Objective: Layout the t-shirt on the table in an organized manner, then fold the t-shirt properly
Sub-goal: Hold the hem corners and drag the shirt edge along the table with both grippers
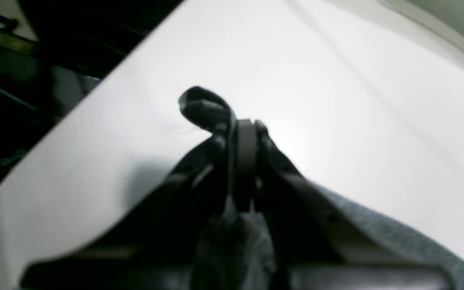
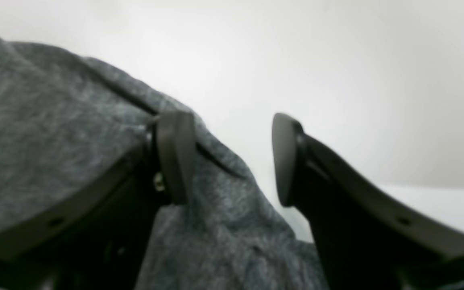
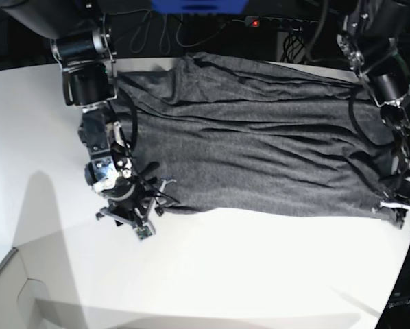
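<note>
The dark grey t-shirt (image 3: 260, 151) lies spread wide across the white table (image 3: 225, 274), with long creases. My left gripper (image 3: 395, 209) is at the shirt's near right corner. In the left wrist view this gripper (image 1: 246, 149) is shut on a fold of the t-shirt (image 1: 397, 237), and a dark tip of cloth sticks out past the fingers. My right gripper (image 3: 155, 205) is at the shirt's near left corner. In the right wrist view it (image 2: 230, 161) is open. One finger (image 2: 175, 153) rests over the t-shirt (image 2: 54, 121), the other over the bare table (image 2: 296, 60).
The table's edge runs at the lower left (image 3: 6, 274), with a lower surface beyond it. Dark surroundings, cables and a power strip (image 3: 260, 22) lie behind the table's far edge. In the left wrist view the table edge (image 1: 95, 84) drops off to dark clutter.
</note>
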Robot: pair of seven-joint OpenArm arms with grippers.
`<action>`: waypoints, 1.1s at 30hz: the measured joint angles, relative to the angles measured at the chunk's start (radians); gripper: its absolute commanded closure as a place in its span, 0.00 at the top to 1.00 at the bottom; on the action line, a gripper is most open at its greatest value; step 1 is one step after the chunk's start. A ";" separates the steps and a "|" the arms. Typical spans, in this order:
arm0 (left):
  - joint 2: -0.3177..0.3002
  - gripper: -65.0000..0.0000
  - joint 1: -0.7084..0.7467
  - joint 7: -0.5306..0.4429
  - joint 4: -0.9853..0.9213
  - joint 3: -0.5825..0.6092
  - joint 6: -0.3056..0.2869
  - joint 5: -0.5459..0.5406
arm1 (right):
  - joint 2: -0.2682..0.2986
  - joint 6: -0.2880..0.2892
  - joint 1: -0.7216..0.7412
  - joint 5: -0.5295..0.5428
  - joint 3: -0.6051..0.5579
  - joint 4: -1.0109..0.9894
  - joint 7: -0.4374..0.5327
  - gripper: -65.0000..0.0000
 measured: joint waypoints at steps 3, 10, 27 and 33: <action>-0.003 0.00 0.008 0.002 -0.005 0.000 0.002 0.001 | 0.002 0.000 0.015 0.000 0.003 -0.051 -0.005 0.49; -0.002 0.04 -0.006 0.005 -0.004 0.002 0.002 0.004 | 0.002 0.000 0.047 -0.001 -0.002 -0.080 0.003 0.48; -0.002 0.01 -0.003 0.005 -0.004 -0.003 0.002 -0.003 | 0.008 0.000 0.041 -0.001 0.002 -0.080 -0.005 0.00; 0.000 0.00 0.001 0.014 0.016 -0.005 -0.004 -0.002 | 0.040 0.003 -0.009 -0.004 0.034 0.060 -0.013 0.00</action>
